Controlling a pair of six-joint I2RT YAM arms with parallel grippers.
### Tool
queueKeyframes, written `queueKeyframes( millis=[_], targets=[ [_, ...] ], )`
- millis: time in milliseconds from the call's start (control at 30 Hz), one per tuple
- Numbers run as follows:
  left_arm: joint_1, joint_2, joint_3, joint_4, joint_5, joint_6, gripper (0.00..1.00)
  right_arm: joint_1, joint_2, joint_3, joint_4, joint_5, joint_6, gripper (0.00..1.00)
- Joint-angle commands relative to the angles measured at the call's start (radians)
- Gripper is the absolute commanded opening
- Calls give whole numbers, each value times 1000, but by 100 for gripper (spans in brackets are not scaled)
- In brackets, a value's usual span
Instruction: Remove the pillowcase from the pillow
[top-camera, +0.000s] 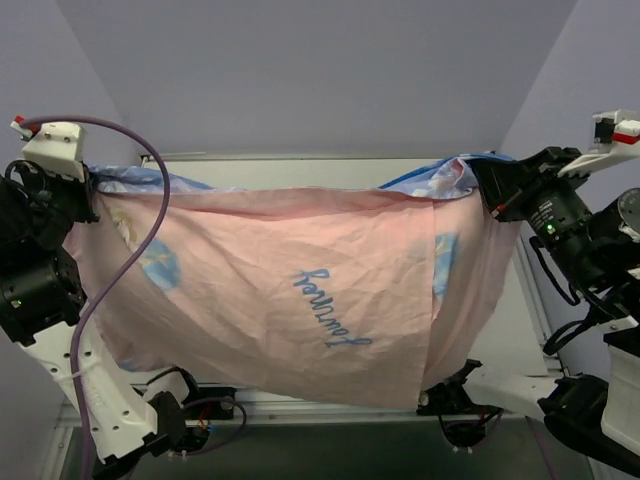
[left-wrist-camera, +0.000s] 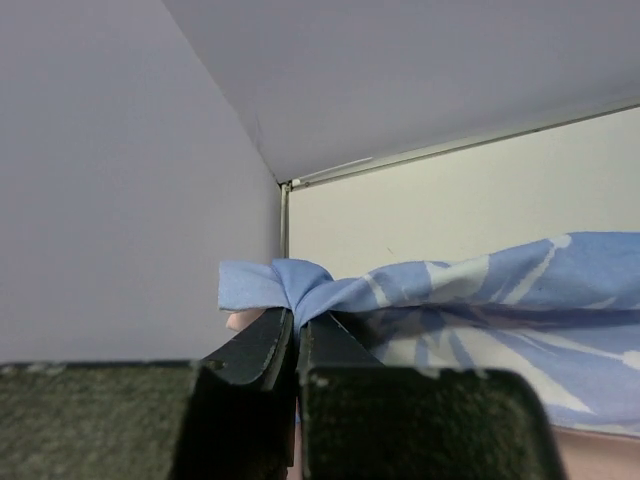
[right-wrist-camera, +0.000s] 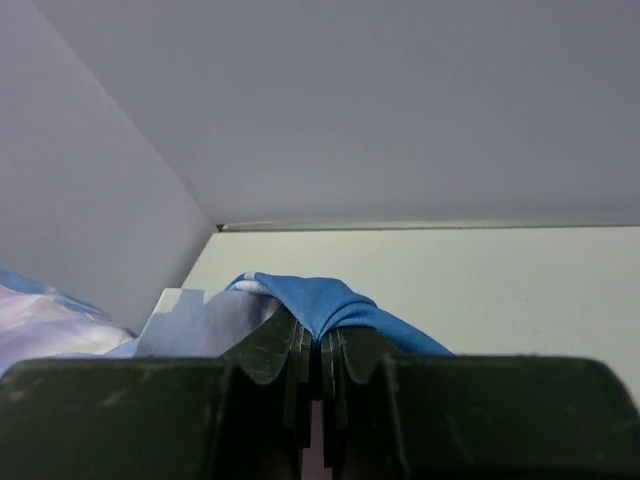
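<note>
Lifting step: left tool (left-wrist-camera: 297, 335) and right tool (right-wrist-camera: 321, 345) each clamp a pillowcase (top-camera: 300, 300) corner aloft; next, probably shake out the unseen pillow.

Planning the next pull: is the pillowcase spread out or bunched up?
Spread out: the pillowcase hangs as a sheet between left claw and right claw, each pinching a top corner.
</note>
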Motion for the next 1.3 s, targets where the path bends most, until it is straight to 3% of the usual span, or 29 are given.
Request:
queueKeyframes(
  millis=[0,133,267,300,333,367,400,467,567,700,833,900,1000,1067,1200,1233,1267],
  targets=[
    [5,111,27,-30,-32,-48,2,3,50,-110,27,113,8,0],
    [-37,276,-31,16,-161,-57,2,-52,88,-441,167,-9,65,0],
    [-193,531,-37,9,-308,41,7,-304,234,-745,363,-299,103,8],
    [-245,633,-29,10,-320,51,15,-335,257,-835,448,-315,112,14],
    [-265,678,-20,12,-325,56,42,-365,284,-857,474,-304,112,43],
    [-284,748,-6,12,-330,50,64,-376,333,-865,492,-277,103,57],
    [-302,767,19,12,-328,47,95,-381,355,-848,486,-255,96,66],
    [-346,777,32,44,-342,30,94,-384,403,-807,454,-243,65,77],
    [-406,736,27,46,-319,-2,94,-350,366,-752,394,-212,37,79],
    [-526,529,-95,91,-273,-1,94,-229,263,-779,373,-93,57,78],
    [-681,415,-206,119,-229,35,94,-206,213,-871,503,-291,121,72],
    [-773,422,-203,95,-236,35,94,-220,246,-862,544,-313,125,70],
    [-869,481,-196,43,-262,30,94,-281,323,-781,535,-312,105,61],
    [-900,504,-251,30,-300,47,94,-319,373,-753,540,-365,105,51],
    [-922,475,-414,59,-379,114,95,-358,453,-748,541,-369,70,50],
    [-920,465,-440,61,-418,139,100,-359,472,-762,532,-358,53,50],
    [-917,453,-463,76,-445,150,93,-358,504,-778,525,-365,46,50]
  ],
)
